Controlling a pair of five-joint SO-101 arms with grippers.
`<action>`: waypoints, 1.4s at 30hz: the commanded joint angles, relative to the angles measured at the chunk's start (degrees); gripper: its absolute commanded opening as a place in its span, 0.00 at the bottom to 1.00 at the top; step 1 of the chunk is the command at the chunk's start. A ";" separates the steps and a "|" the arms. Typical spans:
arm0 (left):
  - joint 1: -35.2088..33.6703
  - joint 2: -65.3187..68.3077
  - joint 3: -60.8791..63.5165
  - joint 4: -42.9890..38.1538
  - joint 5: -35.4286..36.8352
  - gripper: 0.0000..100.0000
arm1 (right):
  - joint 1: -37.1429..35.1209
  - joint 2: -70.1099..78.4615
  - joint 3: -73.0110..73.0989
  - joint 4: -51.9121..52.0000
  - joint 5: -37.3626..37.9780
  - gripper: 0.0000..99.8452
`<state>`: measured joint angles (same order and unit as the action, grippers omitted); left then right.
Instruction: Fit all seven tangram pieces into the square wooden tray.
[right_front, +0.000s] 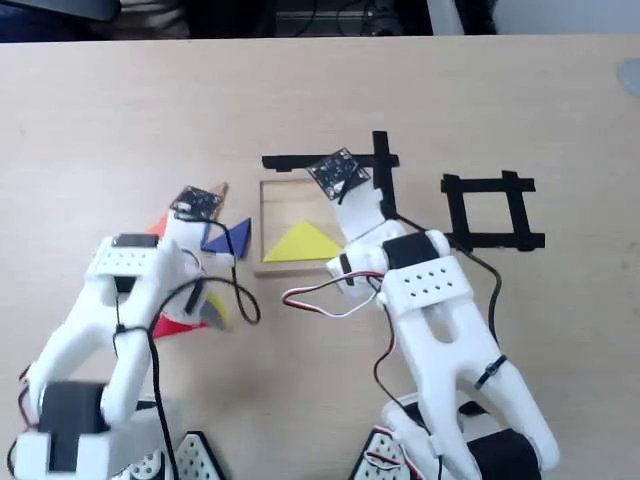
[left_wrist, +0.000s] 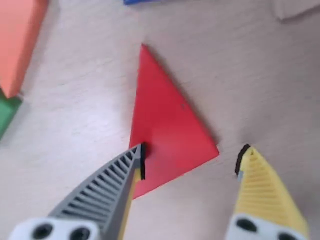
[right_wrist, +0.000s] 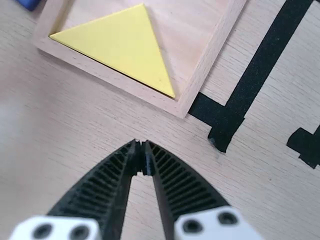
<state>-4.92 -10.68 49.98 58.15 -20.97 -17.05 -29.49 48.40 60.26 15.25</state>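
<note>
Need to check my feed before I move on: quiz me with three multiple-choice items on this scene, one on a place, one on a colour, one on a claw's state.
1. Where does the yellow triangle lie?
A) inside the wooden tray
B) outside it
C) gripped in a claw

2. What colour is the piece that reaches in between the fingertips of the left claw?
A) blue
B) red
C) green

3. How is the right claw?
A) open wide
B) shut on a piece
C) shut, empty

Answers:
1 A, it lies flat within the tray's rim.
2 B, the red triangle has a corner between the open fingers.
3 C, its fingers meet with nothing between them.
</note>
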 joint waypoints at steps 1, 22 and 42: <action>-2.33 4.22 -4.44 0.70 -0.79 0.31 | -0.70 -1.19 -0.22 -0.62 0.18 0.01; -1.89 1.58 -12.62 6.24 -11.43 0.32 | -0.79 -1.54 1.27 -2.11 2.02 0.01; -2.33 12.22 -12.97 0.70 -8.62 0.32 | -0.88 -1.54 1.27 -2.11 2.02 0.01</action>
<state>-8.18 1.89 37.14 59.74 -31.43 -17.05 -29.49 49.80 58.86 16.66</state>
